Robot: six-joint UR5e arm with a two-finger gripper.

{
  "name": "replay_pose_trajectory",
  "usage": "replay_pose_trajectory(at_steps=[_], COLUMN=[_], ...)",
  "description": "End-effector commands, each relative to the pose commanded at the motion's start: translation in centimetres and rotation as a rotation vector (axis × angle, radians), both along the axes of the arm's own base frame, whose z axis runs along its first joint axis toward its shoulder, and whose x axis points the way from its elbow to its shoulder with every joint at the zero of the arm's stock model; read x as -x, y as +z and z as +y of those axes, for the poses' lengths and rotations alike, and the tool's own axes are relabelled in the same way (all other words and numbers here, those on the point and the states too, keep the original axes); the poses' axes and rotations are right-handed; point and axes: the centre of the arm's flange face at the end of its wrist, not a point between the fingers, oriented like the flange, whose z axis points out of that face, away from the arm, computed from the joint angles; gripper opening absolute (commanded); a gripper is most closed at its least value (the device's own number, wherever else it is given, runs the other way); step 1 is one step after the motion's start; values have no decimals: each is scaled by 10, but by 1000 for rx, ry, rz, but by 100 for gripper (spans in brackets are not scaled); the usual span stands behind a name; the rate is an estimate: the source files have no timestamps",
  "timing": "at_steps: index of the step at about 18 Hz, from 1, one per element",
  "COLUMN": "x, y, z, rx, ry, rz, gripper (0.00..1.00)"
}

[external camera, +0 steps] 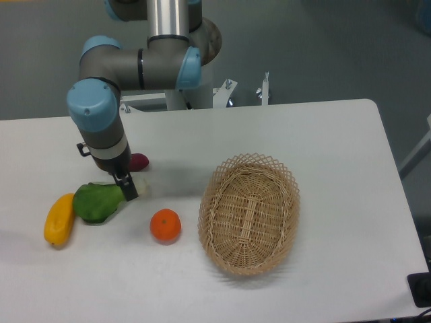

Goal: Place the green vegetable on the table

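Table (pixel 323 134), veg (pixel 94 202) under hand (pixel 128 188)

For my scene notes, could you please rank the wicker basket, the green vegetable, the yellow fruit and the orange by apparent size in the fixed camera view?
1. Wicker basket, by far the largest.
2. Green vegetable, though the tool hides part of the vegetable's stalk.
3. Yellow fruit.
4. Orange, smallest.

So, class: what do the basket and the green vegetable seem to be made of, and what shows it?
Basket: woven wicker or rattan by the look, tan and matte, with visible strands and an open lattice rim. Green vegetable: probably moulded plastic or foam, with smooth flat colour and no real leaf texture; I can't tell which.
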Motion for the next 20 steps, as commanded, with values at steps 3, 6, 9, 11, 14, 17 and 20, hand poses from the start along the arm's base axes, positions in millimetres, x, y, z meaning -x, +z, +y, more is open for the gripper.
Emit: replay_pose_trajectory(at_steps=[3, 6, 9, 11, 14, 17, 20], x=[67, 128, 183, 212, 255, 294, 318], y=[18, 32, 33, 29, 28, 32, 32], z=[-17, -35, -61, -78, -106, -129, -143], rx=[-34, -59, -58, -47, -38, -63, -65], ry=[111, 205, 254, 253, 276, 289, 290], rz=[18, 41, 43, 42, 44, 38, 43], gripper=[100, 100, 100, 100, 100, 100, 100])
